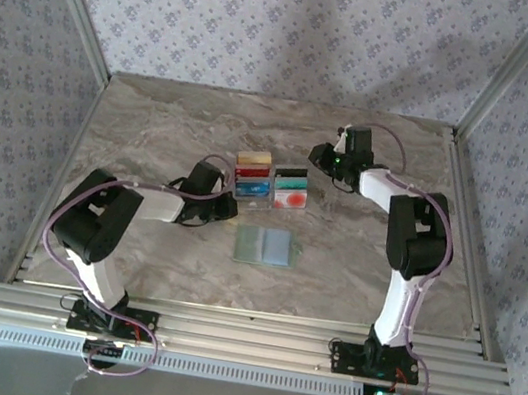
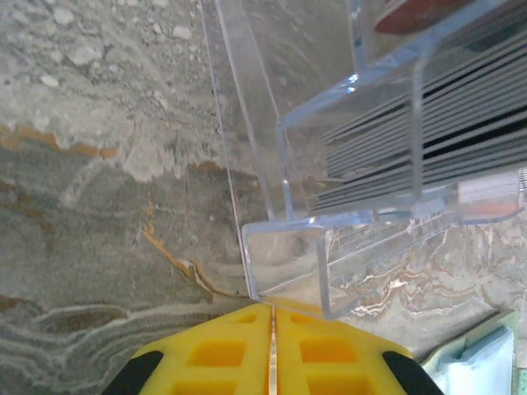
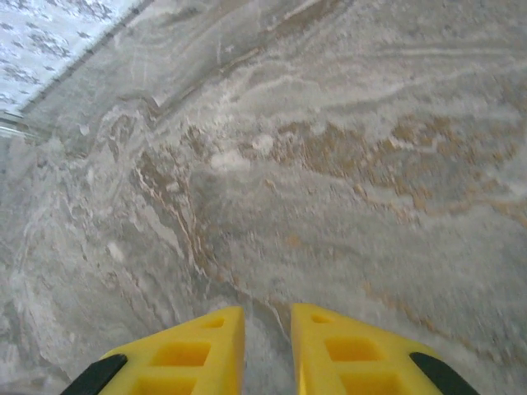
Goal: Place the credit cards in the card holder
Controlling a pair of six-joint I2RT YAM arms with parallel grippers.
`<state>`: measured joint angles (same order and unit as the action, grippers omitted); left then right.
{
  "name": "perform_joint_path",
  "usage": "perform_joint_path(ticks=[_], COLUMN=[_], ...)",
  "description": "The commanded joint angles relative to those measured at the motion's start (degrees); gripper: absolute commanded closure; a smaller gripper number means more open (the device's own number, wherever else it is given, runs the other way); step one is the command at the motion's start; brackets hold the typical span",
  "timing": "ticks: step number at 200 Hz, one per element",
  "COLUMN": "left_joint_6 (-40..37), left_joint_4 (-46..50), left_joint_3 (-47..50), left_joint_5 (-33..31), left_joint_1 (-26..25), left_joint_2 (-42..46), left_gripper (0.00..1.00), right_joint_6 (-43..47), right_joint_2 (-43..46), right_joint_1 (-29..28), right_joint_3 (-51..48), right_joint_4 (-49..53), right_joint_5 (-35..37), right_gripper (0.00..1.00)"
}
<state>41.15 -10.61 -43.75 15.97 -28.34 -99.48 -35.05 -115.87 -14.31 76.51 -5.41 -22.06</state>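
Many credit cards stacked just ahead of pressed-together left fingers, right fingers slightly apart over bare table

The grey stone bench carries a clear box full of credit cards. The green card holder lies flat just beside it.

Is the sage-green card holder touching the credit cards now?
Apart. The top external view shows a strip of bare table between the card holder and the credit cards.
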Motion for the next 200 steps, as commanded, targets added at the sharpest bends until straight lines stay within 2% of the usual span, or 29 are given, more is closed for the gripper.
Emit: perform_joint_path(ticks=[1,49,118,200], left_joint_6=[-1.7,-3.0,-6.3,-10.5], left_joint_4=[0.3,1.7,6.5,11.1], left_joint_3=[-2.0,-5.8,-14.4,-22.8], left_joint_5=[-0.4,0.1,0.0,2.6], left_joint_1=[0.9,2.4,2.8,2.1], left_joint_2=[-2.2,-6.2,-11.9,-15.9], left_gripper=[0.91,0.91,0.91,0.9], right_joint_6=[1.2,0.4,-2.0,-5.3], right_joint_2=[-3.7,-7.7,-3.8,3.2], right_joint_1=[0.1,-0.1,0.8,2.4], right_joint_3=[3.8,4.0,-5.4,-19.2], right_joint_4=[0.7,-1.4,-8.0,-14.0], right_joint_5=[-5.5,-9.7,-11.7,-9.8], right_gripper=[0.76,0.8,0.82,0.82])
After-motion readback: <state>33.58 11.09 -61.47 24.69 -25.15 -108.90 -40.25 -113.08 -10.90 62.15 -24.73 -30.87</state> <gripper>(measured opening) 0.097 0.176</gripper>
